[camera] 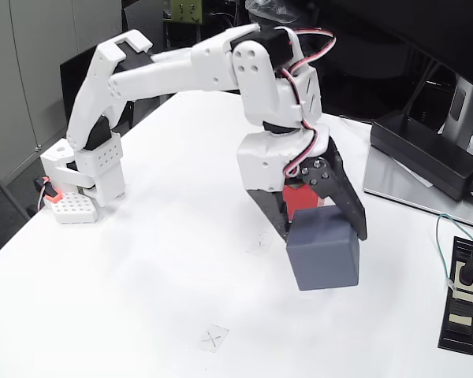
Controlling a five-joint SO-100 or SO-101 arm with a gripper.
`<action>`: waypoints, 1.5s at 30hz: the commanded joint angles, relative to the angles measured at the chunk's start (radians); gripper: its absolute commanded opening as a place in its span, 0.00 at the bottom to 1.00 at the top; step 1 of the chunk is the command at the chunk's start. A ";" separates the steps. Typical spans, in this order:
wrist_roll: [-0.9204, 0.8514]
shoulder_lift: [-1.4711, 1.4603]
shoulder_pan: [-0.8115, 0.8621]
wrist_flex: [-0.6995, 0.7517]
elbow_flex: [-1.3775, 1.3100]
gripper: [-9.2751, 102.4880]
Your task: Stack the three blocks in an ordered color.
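Right of centre in the frame, we see the pincer [325, 224] gripping a grey block. A red block sits just behind, on the white tabletop [142, 276].

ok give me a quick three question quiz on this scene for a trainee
1. True or false: the red block sits between the fingers of the gripper.
2. Which thing lies nearest the camera in the fixed view? A) the grey block B) the power adapter C) the arm's base
3. What is marked on the small clear patch on the table?

Key: 1 false. 2 A. 3 a cross.
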 commanded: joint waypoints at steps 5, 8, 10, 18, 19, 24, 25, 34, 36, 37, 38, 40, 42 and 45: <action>-0.126 0.183 -0.071 0.006 0.009 0.18; -0.155 0.261 -0.126 0.006 0.063 0.18; -0.156 0.331 -0.173 0.006 0.114 0.18; -0.156 0.591 -0.394 0.006 0.324 0.18; -0.156 0.611 -0.417 0.006 0.347 0.18; -0.153 0.647 -0.494 0.006 0.454 0.18; -0.152 0.647 -0.500 0.006 0.471 0.18; -0.117 0.644 -0.506 0.006 0.506 0.18; -0.117 0.644 -0.508 0.006 0.508 0.18; -0.118 0.644 -0.508 0.006 0.508 0.18; -0.118 0.644 -0.508 0.006 0.514 0.18; -0.121 0.644 -0.508 0.006 0.537 0.18; -0.121 0.644 -0.508 0.006 0.568 0.18; -0.121 0.644 -0.508 0.005 0.589 0.18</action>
